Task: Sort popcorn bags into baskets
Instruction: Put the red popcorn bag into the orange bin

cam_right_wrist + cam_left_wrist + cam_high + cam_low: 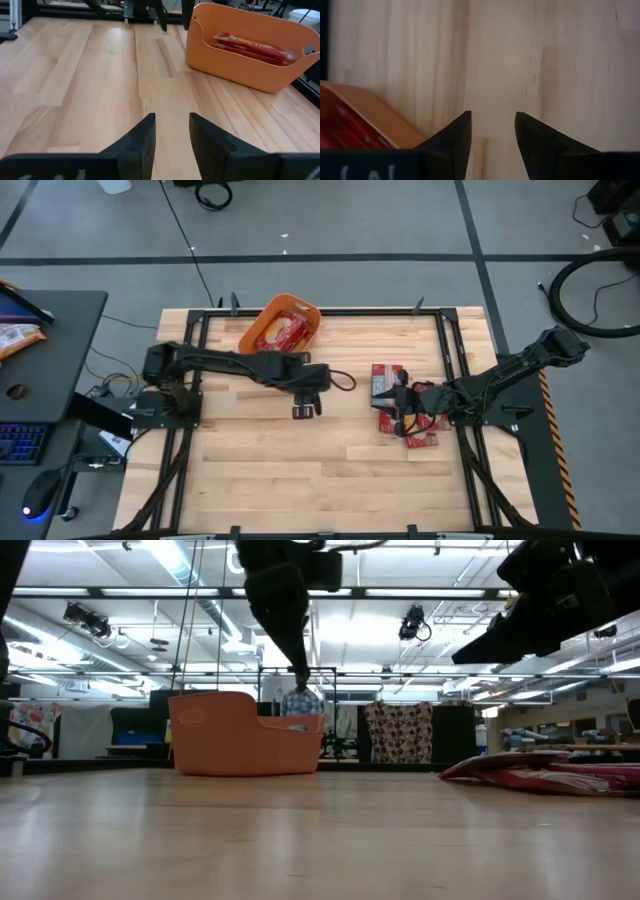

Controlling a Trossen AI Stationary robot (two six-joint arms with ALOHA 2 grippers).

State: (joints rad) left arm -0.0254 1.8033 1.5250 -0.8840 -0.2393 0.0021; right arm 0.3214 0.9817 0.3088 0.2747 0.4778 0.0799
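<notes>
The orange tub (300, 308) stands near the table's far edge, left of centre, and holds several red popcorn packets (278, 332). It also shows in the low view as the tub (240, 740) and in the right wrist view as the tub (240, 65) with packets (250, 46) inside. A loose pile of red packets (385, 375) lies flat on the table's right half, seen edge-on as the pile (560, 772). My left gripper (305, 408) (492, 115) hangs open and empty over bare wood, nearer than the tub. My right gripper (392, 408) (172, 116) is open and empty above the pile, pointing toward the tub.
Black frame rails (455, 360) run along the table's left, right and far sides. A dark cable loop (340, 380) lies beside my left gripper. A desk (50, 380) with a keyboard and mouse stands left of the table. The near half of the table (320, 480) is bare wood.
</notes>
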